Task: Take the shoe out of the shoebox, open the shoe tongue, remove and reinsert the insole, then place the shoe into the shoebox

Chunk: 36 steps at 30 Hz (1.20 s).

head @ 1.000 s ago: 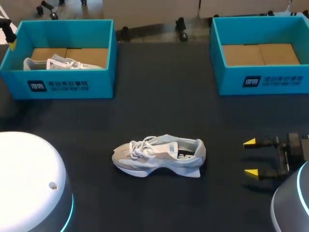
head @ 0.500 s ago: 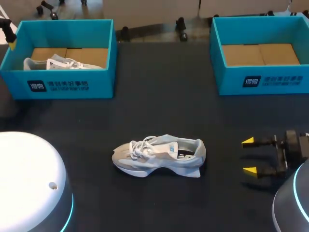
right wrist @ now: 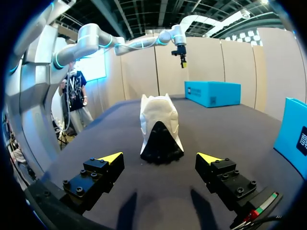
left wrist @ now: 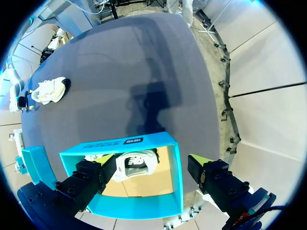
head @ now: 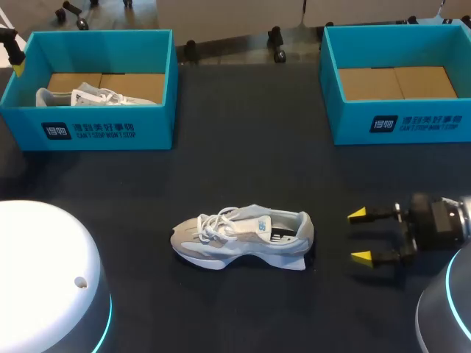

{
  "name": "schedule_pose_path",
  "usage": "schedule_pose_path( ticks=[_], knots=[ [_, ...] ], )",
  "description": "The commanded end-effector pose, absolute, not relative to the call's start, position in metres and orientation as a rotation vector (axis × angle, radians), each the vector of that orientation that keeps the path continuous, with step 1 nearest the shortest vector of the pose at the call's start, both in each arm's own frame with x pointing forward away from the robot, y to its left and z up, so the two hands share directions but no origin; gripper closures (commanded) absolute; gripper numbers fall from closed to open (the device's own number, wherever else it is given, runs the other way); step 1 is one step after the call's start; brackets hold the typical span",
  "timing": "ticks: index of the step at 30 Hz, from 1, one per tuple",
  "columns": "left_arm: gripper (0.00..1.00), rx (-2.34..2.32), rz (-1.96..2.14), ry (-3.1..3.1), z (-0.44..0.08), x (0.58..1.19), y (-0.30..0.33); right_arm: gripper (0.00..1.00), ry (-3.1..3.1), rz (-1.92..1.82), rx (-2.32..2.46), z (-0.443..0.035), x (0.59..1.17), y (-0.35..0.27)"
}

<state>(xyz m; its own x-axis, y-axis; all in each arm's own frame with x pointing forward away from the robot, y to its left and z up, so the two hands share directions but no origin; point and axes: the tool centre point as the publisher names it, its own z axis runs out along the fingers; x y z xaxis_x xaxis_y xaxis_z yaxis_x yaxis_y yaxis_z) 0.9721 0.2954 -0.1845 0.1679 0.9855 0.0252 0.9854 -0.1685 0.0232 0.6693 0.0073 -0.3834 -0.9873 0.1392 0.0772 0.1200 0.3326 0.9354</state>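
Head view: shoe [head: 243,239] sits on the counter [head: 243,147]; your right claw [head: 359,235] gapes empty near its heel. Tongue-opening looks next, so pin that heel.

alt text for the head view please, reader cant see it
A grey-white shoe sits upright in the middle of the table, heel toward the open right gripper, close but apart. At the far side are two blue shoeboxes: the left shoebox holds another shoe, the right shoebox shows only its cardboard floor.

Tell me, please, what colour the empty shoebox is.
Teal blue shoebox, clearest in head view.
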Motion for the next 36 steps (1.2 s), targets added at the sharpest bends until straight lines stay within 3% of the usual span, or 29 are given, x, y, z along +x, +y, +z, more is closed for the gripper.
schedule_pose_path(
  ticks=[1,36],
  knots=[
    [0.0,2.4,0.06,2.024,-0.184,0.971,0.295,0.0,2.542,1.786,0.233,-0.389,0.675,0.024],
    [0.0,2.4,0.06,2.024,-0.184,0.971,0.295,0.0,2.53,1.814,0.182,-0.41,0.697,0.08]
  ],
)
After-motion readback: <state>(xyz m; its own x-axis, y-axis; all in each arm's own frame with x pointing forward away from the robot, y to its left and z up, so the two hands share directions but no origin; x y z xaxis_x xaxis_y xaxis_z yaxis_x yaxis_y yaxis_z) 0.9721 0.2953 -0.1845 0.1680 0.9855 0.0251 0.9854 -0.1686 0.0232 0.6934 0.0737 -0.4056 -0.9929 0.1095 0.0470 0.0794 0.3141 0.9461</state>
